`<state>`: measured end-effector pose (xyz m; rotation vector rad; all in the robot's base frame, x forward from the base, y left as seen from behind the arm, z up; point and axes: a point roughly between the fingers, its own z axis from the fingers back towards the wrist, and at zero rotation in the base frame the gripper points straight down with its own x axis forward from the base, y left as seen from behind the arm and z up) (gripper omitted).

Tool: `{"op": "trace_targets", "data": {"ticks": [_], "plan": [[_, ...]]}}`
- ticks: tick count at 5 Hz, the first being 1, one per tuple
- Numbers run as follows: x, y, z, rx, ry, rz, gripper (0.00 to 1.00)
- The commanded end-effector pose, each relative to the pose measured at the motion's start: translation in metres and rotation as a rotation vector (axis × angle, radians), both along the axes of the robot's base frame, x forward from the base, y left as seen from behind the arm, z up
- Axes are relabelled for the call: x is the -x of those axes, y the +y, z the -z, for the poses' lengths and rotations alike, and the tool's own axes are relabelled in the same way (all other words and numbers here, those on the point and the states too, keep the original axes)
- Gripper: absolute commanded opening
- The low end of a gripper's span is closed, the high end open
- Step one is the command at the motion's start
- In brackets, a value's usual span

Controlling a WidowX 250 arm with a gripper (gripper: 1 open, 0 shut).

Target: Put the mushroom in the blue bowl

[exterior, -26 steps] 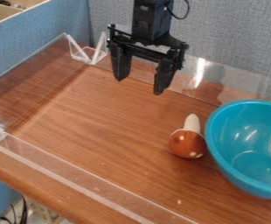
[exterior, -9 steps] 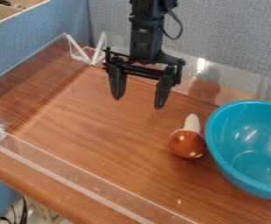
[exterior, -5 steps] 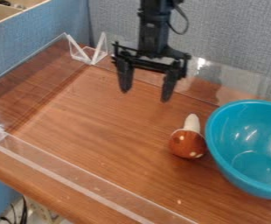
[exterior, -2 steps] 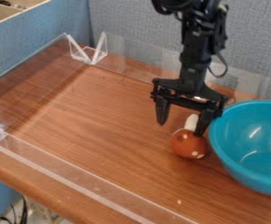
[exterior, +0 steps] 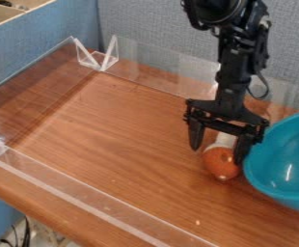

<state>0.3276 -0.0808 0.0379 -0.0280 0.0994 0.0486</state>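
The mushroom [exterior: 222, 164] lies on the wooden table [exterior: 100, 125] at the right, its orange-brown cap showing and its pale stem visible between my gripper's fingers. My gripper [exterior: 223, 147] points down and is open, low over the mushroom with one black finger on each side of it. I cannot tell whether the fingers touch it. The blue bowl [exterior: 288, 164], large, teal and glossy, sits just right of the mushroom. Its left rim is close against my nearer finger [exterior: 248, 145], and the frame edge cuts off part of the bowl.
Low clear acrylic walls [exterior: 62, 188] edge the table at the front, left and back. A small clear stand [exterior: 100, 56] sits at the back left corner. Blue partitions [exterior: 37, 48] rise behind and to the left.
My gripper has moved from the back middle of the table to the right and down, and now straddles the mushroom. It stayed open. The bowl's left rim now appears slightly further right.
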Motion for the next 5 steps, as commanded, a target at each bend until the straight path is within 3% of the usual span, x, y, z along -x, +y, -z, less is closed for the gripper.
{"op": "trace_targets", "data": {"ticks": [1,2,5], "plan": [[-0.012,-0.004,-0.007,0.005,-0.042,0.043,1.0],[-0.007,-0.003,-0.003,0.007,-0.039,0.064,0.0],[0.011,-0.013,-0.02,0.015,-0.047,0.148,0.0]]}}
